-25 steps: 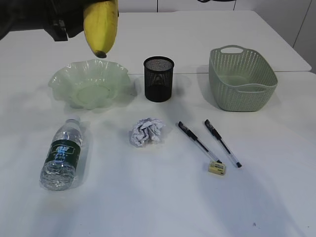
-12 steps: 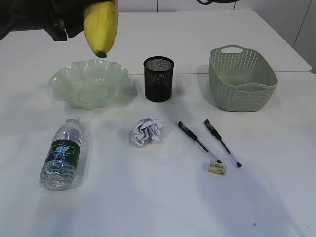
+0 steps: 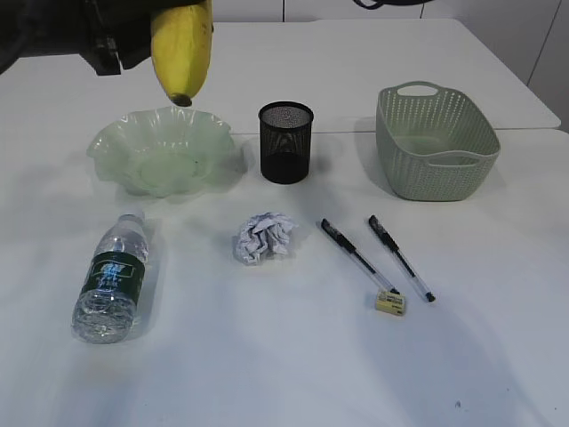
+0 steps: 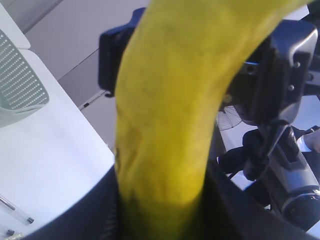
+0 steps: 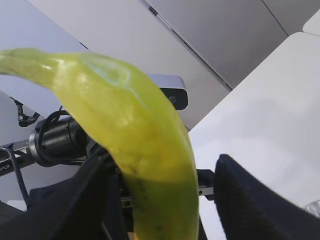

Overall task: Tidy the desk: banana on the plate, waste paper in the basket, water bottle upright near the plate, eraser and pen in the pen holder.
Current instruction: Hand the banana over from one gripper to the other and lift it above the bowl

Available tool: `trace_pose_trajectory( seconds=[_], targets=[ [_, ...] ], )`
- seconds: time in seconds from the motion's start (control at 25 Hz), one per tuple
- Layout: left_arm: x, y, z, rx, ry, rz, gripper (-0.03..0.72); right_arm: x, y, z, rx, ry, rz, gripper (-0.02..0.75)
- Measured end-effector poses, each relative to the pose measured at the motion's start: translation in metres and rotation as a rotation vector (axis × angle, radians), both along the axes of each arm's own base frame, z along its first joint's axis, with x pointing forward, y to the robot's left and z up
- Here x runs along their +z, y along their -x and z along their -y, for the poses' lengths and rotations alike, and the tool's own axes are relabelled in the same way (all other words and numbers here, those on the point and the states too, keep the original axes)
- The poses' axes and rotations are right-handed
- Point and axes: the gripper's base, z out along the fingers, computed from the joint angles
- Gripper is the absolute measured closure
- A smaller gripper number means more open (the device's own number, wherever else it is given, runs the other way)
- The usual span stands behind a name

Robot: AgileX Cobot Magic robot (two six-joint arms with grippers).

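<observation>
The left pincer (image 4: 165,220) grips the banana (image 3: 182,49), which hangs above the plate (image 3: 120,147).

Bright even light, blurry wrist close-ups

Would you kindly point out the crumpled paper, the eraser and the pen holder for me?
crumpled paper (image 3: 264,237), exterior view, middle of the wad.
eraser (image 3: 390,302), exterior view, centre of its top face.
pen holder (image 3: 285,151), exterior view, front of the black mesh wall.
</observation>
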Motion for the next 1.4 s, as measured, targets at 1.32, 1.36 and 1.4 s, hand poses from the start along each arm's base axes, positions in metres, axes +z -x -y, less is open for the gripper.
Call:
trace_pose_trajectory(
  seconds=[1.32,1.36,1.4],
  targets=[
    [-0.008,-0.013,-0.054,0.131,-0.1,0.004,0.398,-0.011,-0.002,0.003,-0.012,0.134,0.038,0.236],
    [-0.01,-0.013,-0.054,0.126,-0.116,0.008,0.398,-0.013,-0.002,0.004,-0.014,0.163,0.048,0.236],
    [-0.01,-0.013,-0.054,0.127,-0.129,0.013,0.398,-0.016,-0.003,0.005,-0.017,0.195,0.058,0.236]
  ],
)
